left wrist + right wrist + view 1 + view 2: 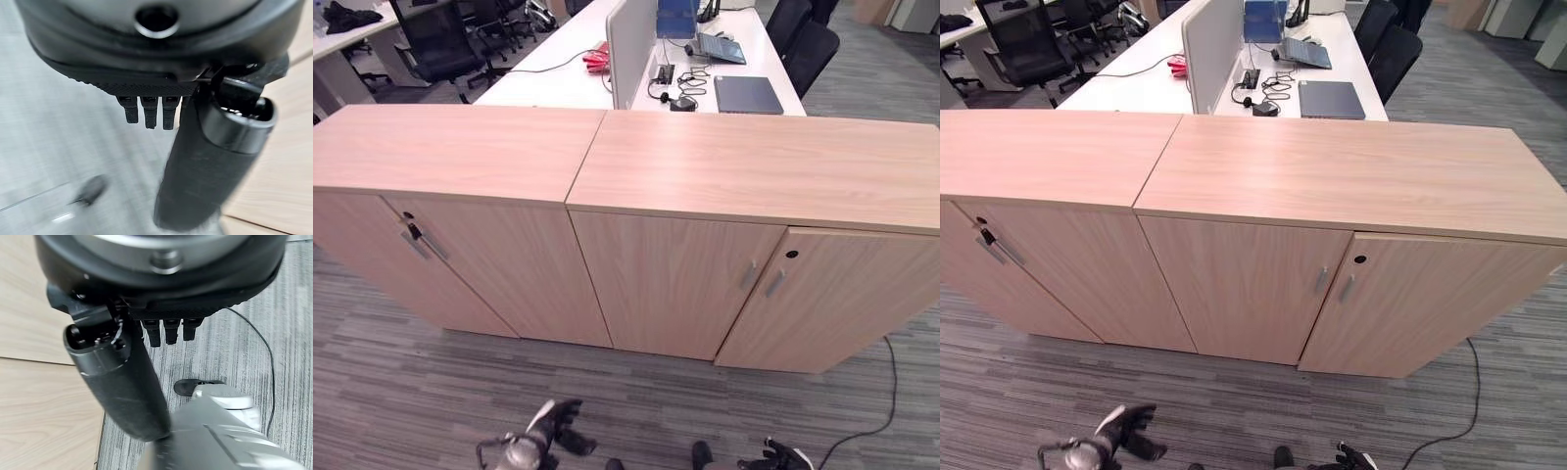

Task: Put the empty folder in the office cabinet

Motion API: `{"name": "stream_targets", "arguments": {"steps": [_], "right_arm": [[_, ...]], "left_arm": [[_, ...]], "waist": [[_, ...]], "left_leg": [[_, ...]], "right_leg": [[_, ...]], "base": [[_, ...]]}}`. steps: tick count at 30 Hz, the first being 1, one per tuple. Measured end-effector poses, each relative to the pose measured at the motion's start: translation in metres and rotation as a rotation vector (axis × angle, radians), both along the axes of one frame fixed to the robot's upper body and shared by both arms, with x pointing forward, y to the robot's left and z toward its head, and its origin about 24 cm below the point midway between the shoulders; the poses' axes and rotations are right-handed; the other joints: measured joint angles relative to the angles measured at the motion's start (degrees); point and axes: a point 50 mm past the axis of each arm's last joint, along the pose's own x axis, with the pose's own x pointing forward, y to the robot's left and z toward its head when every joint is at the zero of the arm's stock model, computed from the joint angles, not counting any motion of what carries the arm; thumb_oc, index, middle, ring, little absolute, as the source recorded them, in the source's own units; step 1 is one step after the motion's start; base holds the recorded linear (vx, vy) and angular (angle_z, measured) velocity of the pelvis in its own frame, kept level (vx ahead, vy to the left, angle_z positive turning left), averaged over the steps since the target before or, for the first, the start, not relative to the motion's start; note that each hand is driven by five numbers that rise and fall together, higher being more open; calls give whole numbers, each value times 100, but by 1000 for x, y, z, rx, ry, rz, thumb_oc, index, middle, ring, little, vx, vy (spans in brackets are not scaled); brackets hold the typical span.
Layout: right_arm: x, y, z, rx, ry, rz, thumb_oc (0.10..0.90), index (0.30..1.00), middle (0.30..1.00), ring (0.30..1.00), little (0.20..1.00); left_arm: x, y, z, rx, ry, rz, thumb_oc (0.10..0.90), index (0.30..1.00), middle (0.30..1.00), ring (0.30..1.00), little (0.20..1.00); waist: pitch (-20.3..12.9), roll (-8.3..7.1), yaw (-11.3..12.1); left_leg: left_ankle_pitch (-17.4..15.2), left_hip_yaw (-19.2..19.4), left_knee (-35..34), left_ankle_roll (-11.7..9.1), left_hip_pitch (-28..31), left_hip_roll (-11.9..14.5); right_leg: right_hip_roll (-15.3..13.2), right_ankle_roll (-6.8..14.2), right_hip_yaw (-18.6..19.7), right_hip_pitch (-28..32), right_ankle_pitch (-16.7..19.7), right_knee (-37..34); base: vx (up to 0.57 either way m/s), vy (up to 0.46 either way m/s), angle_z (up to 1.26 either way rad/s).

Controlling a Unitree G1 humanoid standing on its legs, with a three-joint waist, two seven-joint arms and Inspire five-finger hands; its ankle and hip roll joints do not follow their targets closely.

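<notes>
Two light wood office cabinets stand side by side; the right cabinet [685, 284] and the left cabinet [460, 264] both have their doors shut. A dark, flat folder-like item [747, 94] lies on the white desk [558, 73] behind them. My left hand [553, 426] hangs low over the carpet in front of the cabinets, its fingers [149, 111] relaxed and holding nothing. My right hand [783, 456] is at the lower right, and its fingers [170, 331] are also relaxed and empty. Both hands are well short of the cabinet doors.
Metal door handles [762, 279] sit at the middle of the right cabinet, with a keyhole [791, 254] beside them. The desk carries a white divider panel [628, 44], a laptop [717, 45] and cables. Black office chairs [440, 44] stand further back. Grey striped carpet [411, 392] lies before the cabinets.
</notes>
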Motion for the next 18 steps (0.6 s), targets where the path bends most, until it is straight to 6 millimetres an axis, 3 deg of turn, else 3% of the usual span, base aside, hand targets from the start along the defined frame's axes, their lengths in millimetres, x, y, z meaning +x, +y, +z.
{"name": "stream_targets", "arguments": {"steps": [9,18], "right_arm": [[-8,8,-4,2,40,73,800,900,900,900,900],[-23,8,-7,-1,91,79,800,900,900,900,900]], "left_arm": [[3,-23,-6,-58,8,-14,800,900,900,900,900],[-18,-25,-15,-65,96,-4,800,900,900,900,900]], "waist": [[-158,-141,-12],[-358,-203,2]], "left_leg": [[-105,38,-12,-205,252,83],[-90,47,-11,-213,260,86]], "right_leg": [[54,5,-6,197,-96,-84],[54,-11,-1,200,-74,-84]], "base": [[26,-58,-4],[7,-38,-1]]}}
